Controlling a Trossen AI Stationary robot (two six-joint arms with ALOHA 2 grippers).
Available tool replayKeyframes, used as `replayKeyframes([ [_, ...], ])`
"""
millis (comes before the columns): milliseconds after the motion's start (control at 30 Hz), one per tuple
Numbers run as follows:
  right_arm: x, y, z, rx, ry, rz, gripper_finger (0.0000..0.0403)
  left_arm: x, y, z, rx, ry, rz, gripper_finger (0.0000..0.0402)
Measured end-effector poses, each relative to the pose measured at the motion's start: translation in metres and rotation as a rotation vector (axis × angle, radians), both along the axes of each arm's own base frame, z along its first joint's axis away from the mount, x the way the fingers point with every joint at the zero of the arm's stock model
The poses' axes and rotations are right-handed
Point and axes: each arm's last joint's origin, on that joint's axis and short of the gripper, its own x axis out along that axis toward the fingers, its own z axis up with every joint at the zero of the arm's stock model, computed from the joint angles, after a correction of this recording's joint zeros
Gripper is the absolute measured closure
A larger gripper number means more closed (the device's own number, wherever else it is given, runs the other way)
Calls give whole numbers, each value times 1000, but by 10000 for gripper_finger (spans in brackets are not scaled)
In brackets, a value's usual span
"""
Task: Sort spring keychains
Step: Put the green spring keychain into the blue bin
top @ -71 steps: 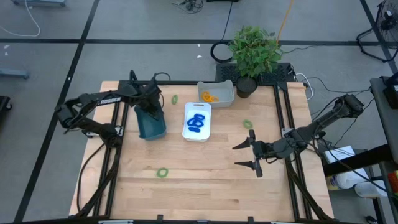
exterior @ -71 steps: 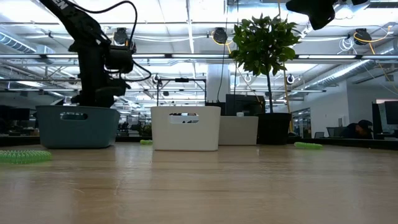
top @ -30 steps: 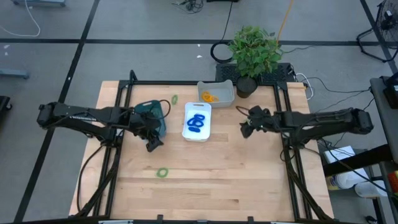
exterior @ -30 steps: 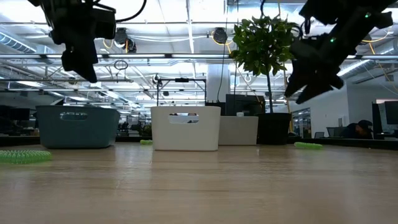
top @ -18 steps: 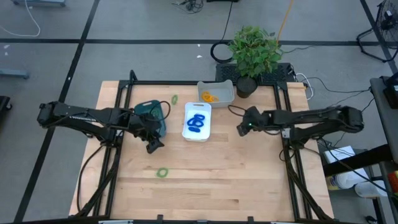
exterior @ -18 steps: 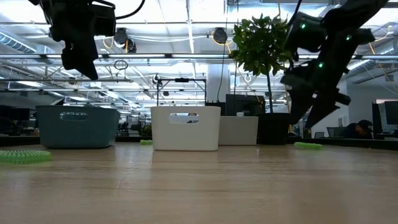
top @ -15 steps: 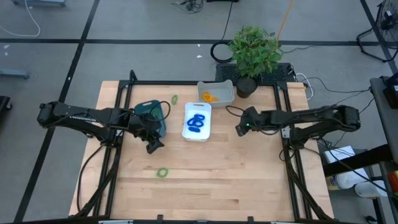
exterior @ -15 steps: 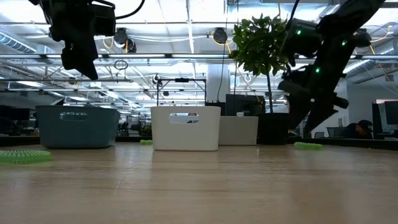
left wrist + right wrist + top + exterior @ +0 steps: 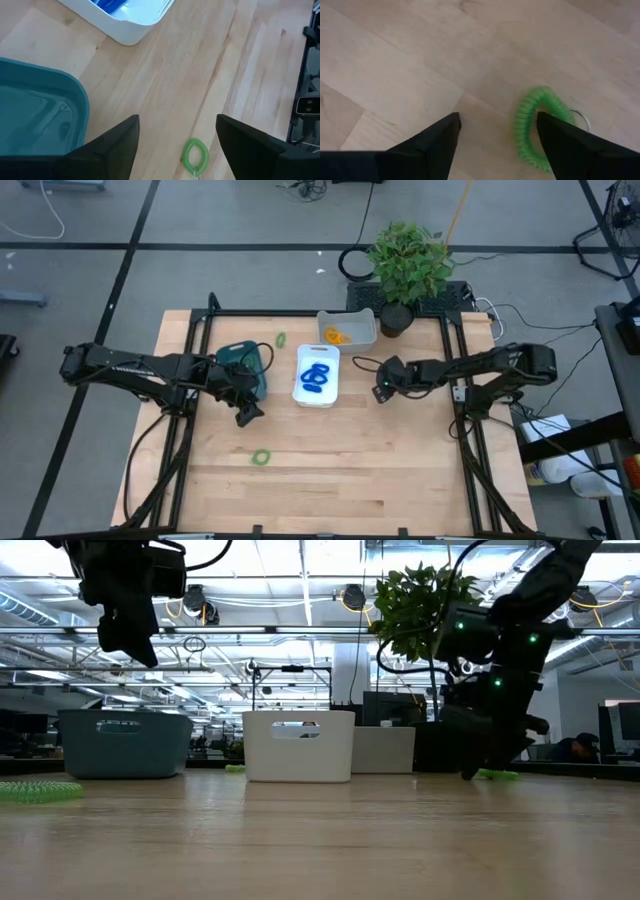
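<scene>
Right gripper (image 9: 378, 391) is low over the bench toward its right half, just right of the white tray (image 9: 299, 392), with its fingers (image 9: 435, 145) spread apart. A green keychain (image 9: 538, 127) lies on the wood right at those fingertips: one finger overlaps its coil, though whether it touches cannot be told. It is a bright green, tightly wound plastic coil bent into a loop, with a small metal ring at one end, and it lies flat. Left gripper (image 9: 245, 411) hangs above the bench just in front of the teal bin (image 9: 256, 360), its fingers (image 9: 112, 145) also apart and holding nothing. Another green keychain (image 9: 261, 457) lies well clear of it, nearer the front edge of the bench, and a third (image 9: 281, 338) sits near the back edge, between the teal bin and the clear tray (image 9: 362, 339). Blue keychains (image 9: 316, 376) lie heaped in the white tray, and orange ones (image 9: 336, 335) in the clear tray.
</scene>
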Motion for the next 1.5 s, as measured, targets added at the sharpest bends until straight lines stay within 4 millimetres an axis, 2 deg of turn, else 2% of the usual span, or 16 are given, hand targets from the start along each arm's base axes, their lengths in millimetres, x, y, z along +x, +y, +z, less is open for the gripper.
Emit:
replayKeyframes([
  [133, 0, -1, -3, 24, 9, 2, 194, 0, 0, 0, -11, 1, -7, 142],
  [400, -1, 2, -4, 31, 40, 47, 376, 0, -4, 0, -65, 4, -56, 146],
  [433, -1, 4, -4, 26, 48, 74, 386, -1, -5, 0, -65, 4, -60, 144],
  [733, -5, 36, 10, -20, 43, 282, 399, -1, -6, 0, -62, 3, -71, 142],
  [967, -5, 74, 46, -53, -52, 483, 401, 0, -6, 1, -24, -22, -122, 160],
  [1233, 26, 117, 108, -136, -275, 685, 402, 9, -14, 10, -13, -169, -251, 166],
  [1500, 68, 145, 153, -150, -490, 895, 403, 14, -32, 19, 55, -327, -437, 169],
])
